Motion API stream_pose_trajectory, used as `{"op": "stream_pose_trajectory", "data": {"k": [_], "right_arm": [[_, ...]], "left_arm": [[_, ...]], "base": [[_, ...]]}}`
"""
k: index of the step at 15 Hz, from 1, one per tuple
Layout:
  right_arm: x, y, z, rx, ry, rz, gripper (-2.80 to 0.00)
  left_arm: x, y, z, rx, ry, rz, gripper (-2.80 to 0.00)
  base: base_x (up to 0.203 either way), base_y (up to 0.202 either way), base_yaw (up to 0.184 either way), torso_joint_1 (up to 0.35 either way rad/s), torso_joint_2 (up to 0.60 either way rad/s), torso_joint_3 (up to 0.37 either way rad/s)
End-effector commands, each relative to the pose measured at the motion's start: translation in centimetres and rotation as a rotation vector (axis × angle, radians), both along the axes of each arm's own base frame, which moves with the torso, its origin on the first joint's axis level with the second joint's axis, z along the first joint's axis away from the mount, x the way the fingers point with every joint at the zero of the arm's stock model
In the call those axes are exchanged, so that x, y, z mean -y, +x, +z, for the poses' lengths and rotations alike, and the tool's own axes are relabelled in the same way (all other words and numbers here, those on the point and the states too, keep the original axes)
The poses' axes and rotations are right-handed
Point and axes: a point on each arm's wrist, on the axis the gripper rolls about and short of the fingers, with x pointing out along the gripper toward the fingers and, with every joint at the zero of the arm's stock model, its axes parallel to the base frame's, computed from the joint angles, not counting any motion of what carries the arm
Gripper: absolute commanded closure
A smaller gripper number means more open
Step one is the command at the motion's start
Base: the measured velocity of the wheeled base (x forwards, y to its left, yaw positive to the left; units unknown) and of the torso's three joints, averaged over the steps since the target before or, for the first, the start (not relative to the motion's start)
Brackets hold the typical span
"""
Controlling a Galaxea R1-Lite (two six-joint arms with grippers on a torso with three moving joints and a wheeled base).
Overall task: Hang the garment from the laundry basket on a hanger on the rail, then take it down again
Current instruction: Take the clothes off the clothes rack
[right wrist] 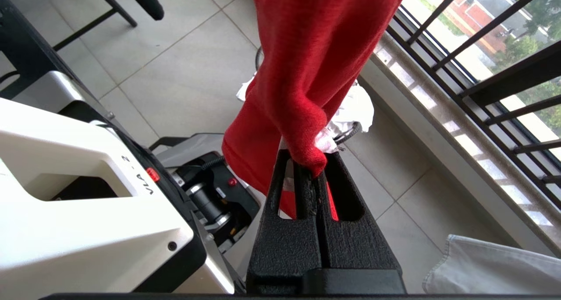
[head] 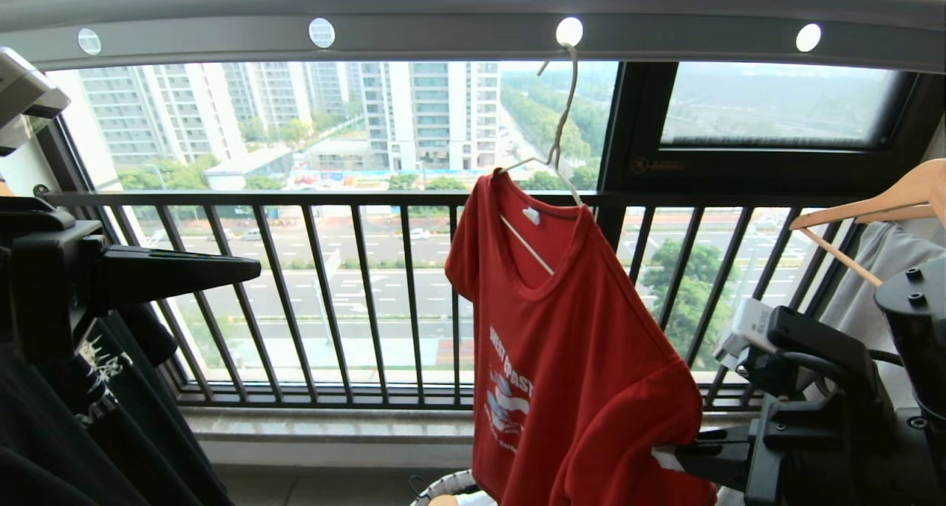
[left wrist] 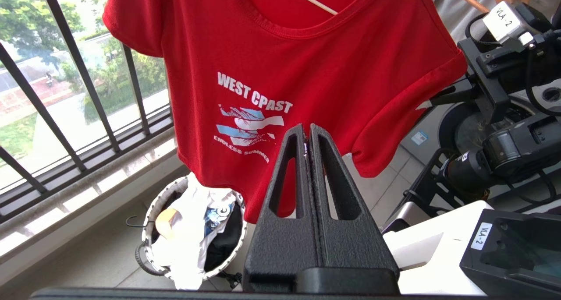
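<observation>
Across the top of the head view we see the rail (head: 473, 18), and beneath it the black window railing (head: 332, 299) fronting the street. From one of the rail's round holes hangs the hanger (head: 559, 114), and on it we find the garment (head: 569, 343), its red body draped down to just above the laundry basket (left wrist: 151, 212), which sits on the floor with a white shirt (left wrist: 188, 230) bunched inside. So we judge the hanging nearly done; letting go of the shirt is what remains. Our right gripper (right wrist: 316, 168) is clenched on a fold of the garment's lower sleeve edge, low at its right side. Our left gripper (left wrist: 307, 135) is closed with nothing in it, held apart from the shirt at the left.
</observation>
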Motion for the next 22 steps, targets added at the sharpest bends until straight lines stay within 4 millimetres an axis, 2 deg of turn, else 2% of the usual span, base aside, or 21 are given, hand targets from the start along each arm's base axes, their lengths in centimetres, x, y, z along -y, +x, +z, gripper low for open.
{"op": "stream_pose_trajectory", "data": {"k": [1, 8, 22], "right_arm": [[0.2, 0.2, -1.5, -0.045, -0.039, -0.015, 0.00], [0.3, 0.5, -4.7, -0.143, -0.144, -0.041, 0.00], [1.1, -0.7, -7.3, -0.185, -0.282, -0.031, 0.00]], "left_arm": [[0.0, 0.1, 0.0, -0.003, -0.002, -0.003, 0.00], [0.0, -0.1, 0.1, 0.001, -0.002, -0.003, 0.00], [0.0, -0.3, 0.2, 0.010, -0.003, -0.003, 0.00]], "base": [[0.000, 0.000, 0.000, 0.000, 0.00, 0.000], [0.000, 0.000, 0.000, 0.000, 0.00, 0.000], [0.000, 0.000, 0.000, 0.000, 0.00, 0.000]]}}
